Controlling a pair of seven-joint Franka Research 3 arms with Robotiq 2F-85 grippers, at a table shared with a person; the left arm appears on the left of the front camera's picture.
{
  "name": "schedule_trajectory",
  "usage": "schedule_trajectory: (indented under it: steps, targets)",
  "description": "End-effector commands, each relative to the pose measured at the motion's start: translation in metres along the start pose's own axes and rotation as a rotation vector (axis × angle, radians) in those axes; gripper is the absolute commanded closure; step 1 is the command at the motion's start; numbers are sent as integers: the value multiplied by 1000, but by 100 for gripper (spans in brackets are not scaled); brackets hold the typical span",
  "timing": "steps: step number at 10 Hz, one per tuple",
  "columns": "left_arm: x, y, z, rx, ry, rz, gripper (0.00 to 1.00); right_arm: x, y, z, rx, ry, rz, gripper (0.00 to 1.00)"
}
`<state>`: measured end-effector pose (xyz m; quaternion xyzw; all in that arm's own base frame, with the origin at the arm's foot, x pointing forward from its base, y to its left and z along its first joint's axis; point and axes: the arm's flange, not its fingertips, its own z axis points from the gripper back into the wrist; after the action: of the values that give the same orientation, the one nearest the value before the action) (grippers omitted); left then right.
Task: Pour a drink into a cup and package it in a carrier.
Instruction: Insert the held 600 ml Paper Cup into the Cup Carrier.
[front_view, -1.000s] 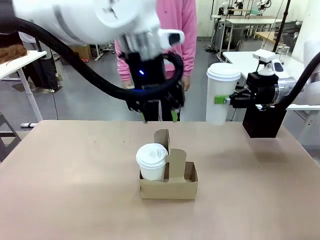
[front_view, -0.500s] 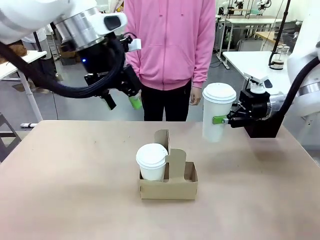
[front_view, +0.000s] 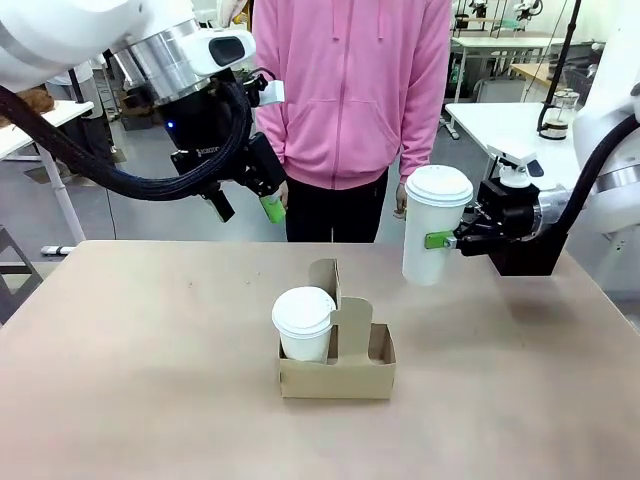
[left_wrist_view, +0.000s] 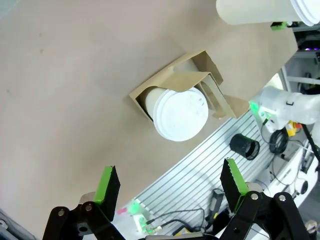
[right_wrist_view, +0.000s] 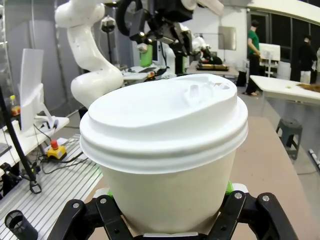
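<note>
Tall white lidded paper cup (front_view: 436, 215) pinched in right claw (front_view: 434, 241), up off the counter (front_view: 150, 350), near small brown cardboard carrier (front_view: 337, 380) (one slot filled). Left claw (front_view: 243, 207) spread, empty. Packaging step; next: line up over free slot (front_view: 378, 345), lower straight.

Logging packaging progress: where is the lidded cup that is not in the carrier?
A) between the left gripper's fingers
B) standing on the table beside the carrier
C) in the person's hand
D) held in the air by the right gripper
D: the right gripper clamps the held cup above the table, right of the carrier holding the other cup.
</note>
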<state>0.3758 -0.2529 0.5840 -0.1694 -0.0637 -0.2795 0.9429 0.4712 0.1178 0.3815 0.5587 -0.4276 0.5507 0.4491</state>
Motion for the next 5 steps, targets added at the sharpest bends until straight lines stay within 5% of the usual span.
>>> schedule_trajectory:
  steps: [1, 5]
  targets:
    - [-20, 27, 3, -62, -42, -74, 0, -1, 10, -20, 62, -43, 41, 20]
    - [-46, 66, -11, -137, -93, -214, 0, -1, 33, -51, 101, -48, 40, 20]
